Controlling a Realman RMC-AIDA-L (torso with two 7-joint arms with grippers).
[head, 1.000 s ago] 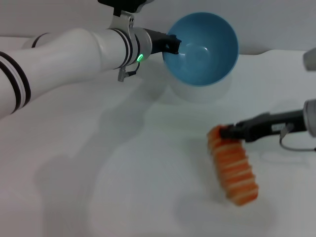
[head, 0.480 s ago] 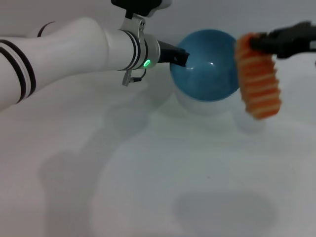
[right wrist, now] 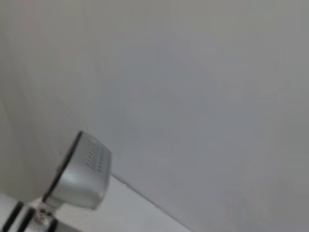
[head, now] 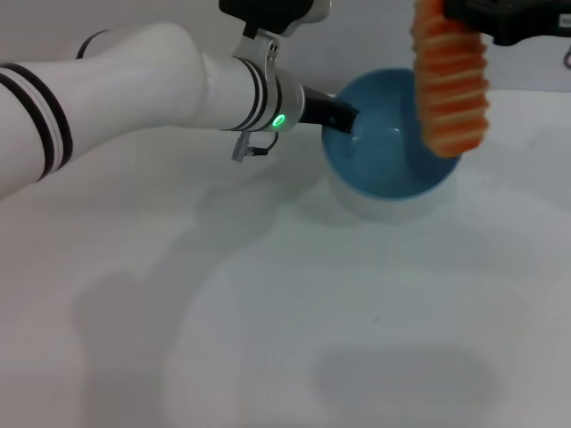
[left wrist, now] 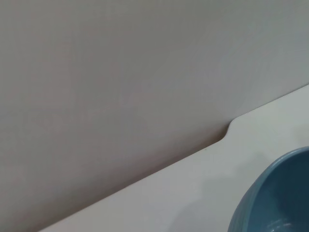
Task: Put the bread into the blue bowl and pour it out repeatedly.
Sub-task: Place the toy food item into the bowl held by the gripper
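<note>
The blue bowl sits low at the back of the white table, tilted a little toward me. My left gripper is shut on its left rim. The bowl's edge also shows in the left wrist view. The bread, orange-and-cream striped, hangs end-down above the bowl's right side. My right gripper is shut on its top end at the upper right. The right wrist view shows neither bread nor bowl.
The white table stretches wide in front of the bowl. A grey wall stands behind the table's back edge. A silver device shows in the right wrist view.
My right gripper has lifted the bread from the table up and back to above the bowl. My left gripper has lowered the bowl and shifted it right.
</note>
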